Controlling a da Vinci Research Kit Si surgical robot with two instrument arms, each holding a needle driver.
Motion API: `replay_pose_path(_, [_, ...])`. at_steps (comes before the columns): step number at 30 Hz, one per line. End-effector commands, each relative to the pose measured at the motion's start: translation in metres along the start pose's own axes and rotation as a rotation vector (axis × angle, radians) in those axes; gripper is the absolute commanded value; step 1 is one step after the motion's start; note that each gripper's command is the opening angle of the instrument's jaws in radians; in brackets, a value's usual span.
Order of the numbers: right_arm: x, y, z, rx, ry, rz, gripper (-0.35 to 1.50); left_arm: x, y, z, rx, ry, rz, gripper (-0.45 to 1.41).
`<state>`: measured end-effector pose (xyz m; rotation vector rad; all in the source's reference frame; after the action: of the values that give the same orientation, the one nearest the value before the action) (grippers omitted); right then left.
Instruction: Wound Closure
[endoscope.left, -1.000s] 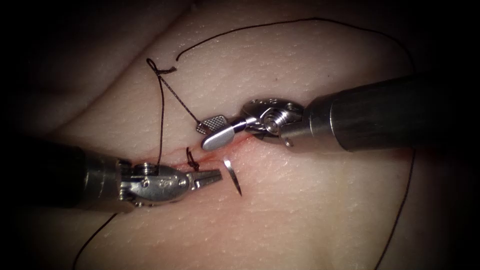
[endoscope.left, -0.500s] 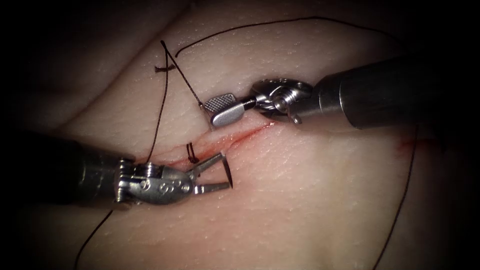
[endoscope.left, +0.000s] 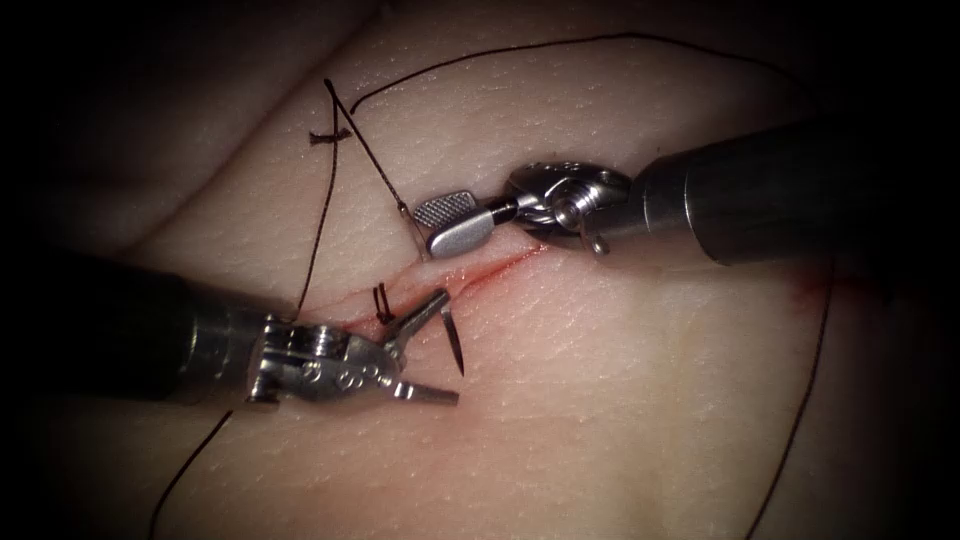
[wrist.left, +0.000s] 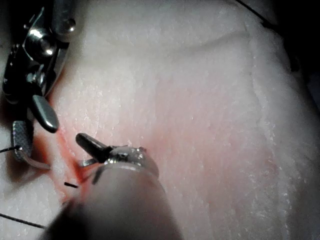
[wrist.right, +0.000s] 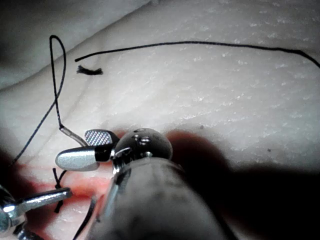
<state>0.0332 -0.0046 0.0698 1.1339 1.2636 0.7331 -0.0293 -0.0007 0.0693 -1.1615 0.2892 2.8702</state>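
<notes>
The curved needle (endoscope.left: 454, 340) is in the tissue (endoscope.left: 620, 400) across the cut (endoscope.left: 500, 265). Its pointed end stands out of the surface on the right side of the cut. Its tail (wrist.right: 72, 134), with the dark thread (endoscope.left: 360, 150) attached, rises on the left side. My left tool (endoscope.left: 448, 347) comes in from the left with its jaws open, one on each side of the needle's point, gripping nothing. My right tool (endoscope.left: 426, 228) hangs over the cut with open jaws right beside the needle's tail (endoscope.left: 412, 222), holding nothing. The right tool's jaws (wrist.right: 74, 146) stand apart.
A tied stitch (endoscope.left: 382, 305) with short ends sits on the cut beside my left tool's upper jaw. A frayed cut end of thread (endoscope.left: 328, 136) lies on the tissue farther back. Long thread arcs over the far tissue and down the right side (endoscope.left: 815, 350). Red fluid lines the cut.
My left tool's jaws have gone from shut to open and moved to straddle the needle's point. My right tool has shifted up and to the right, and the thread loop rose with it.
</notes>
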Motion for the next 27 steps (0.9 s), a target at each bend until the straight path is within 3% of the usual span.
replay_pose_path(1, [-0.0005, 0.0004, 0.0007, -0.002, 0.0, -0.006, 1.21, 0.0, 0.0008, 0.0007, -0.001, -0.001, 0.023, 0.91])
replay_pose_path(11, [0.0003, 0.0004, -0.0001, -0.023, 0.032, -0.014, 1.2, -0.0009, 0.001, 0.0021, 0.019, -0.028, 0.185, 0.76])
replay_pose_path(21, [0.0003, -0.0001, -0.001, -0.024, 0.047, -0.014, 1.16, -0.0024, -0.0011, 0.0035, 0.142, -0.038, 0.173, 0.62])
replay_pose_path(27, [0.0003, -0.0001, -0.0011, -0.023, 0.049, -0.014, 1.16, -0.0021, -0.0006, 0.0037, 0.176, -0.046, 0.181, 0.57])
